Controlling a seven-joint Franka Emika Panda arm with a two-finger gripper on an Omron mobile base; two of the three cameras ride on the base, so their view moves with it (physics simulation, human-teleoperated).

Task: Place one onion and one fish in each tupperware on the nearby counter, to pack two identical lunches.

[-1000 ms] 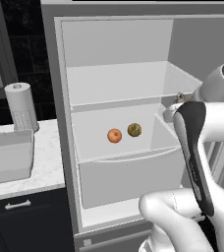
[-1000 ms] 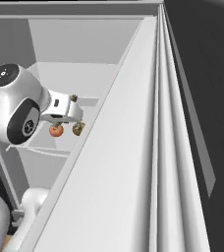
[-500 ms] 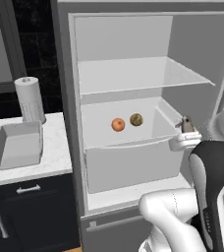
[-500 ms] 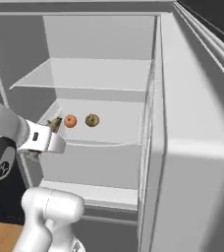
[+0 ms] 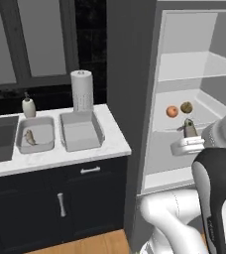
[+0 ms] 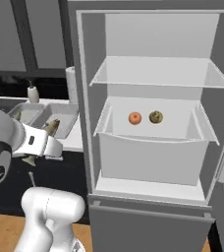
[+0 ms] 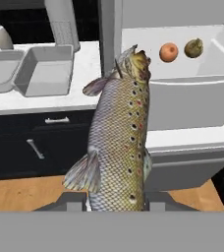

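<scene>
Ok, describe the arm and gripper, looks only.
The arm is glossy white with rounded shells and dark, near-black joint sections. Its white blocky hand bears small dark marks on one side. The gripper shows two small dark grey finger tips. No loose cables are visible.

The arm (image 5: 219, 193) is glossy white with rounded, bulbous links and a dark charcoal joint cover; its white wrist block (image 6: 40, 142) carries small dark markings.

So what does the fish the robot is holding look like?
The fish is slender with a silvery, scaly body, dark and reddish spots along its side, and a tan head. Grey fins stick out at both sides. It stands lengthwise in the hand view, head pointing away, its tail end down between the fingers of the gripper, which is shut on it. It hangs in the air, touching nothing else.
</scene>
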